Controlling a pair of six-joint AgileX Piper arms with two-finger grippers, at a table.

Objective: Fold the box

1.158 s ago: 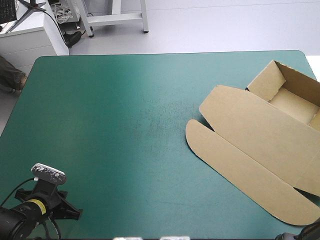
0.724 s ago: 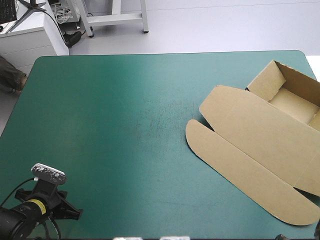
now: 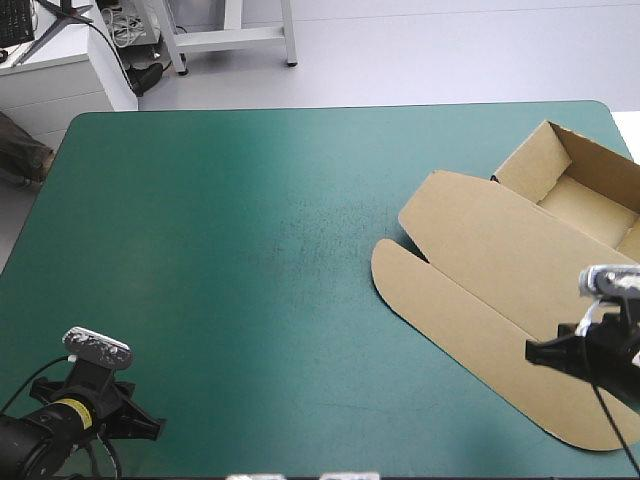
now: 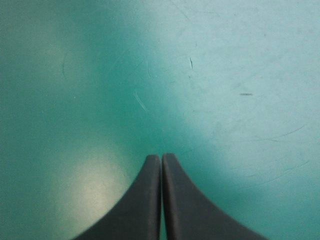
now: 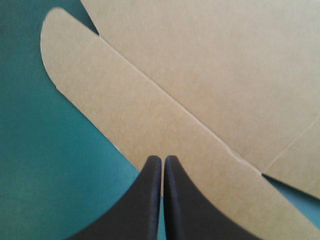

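Right gripper [image 5: 162,159]: fingers pressed together, empty. You are watching it hovering over the box [image 3: 500,260], lying lid-flat at the table's [image 3: 230,200] right edge, probably readying a push. Left gripper [image 4: 161,157]: likewise pressed together, idling at the near left corner.

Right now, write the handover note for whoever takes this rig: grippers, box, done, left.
Left gripper: shut, empty, over bare teal-green cover, near left corner.
Right gripper: shut, holding nothing, at the near edge of the lid's flap; contact unclear.
Box: right side of the cover; tray walls raised, lid lying flat.
Done: tray formed. Left: lid and flap unfolded.
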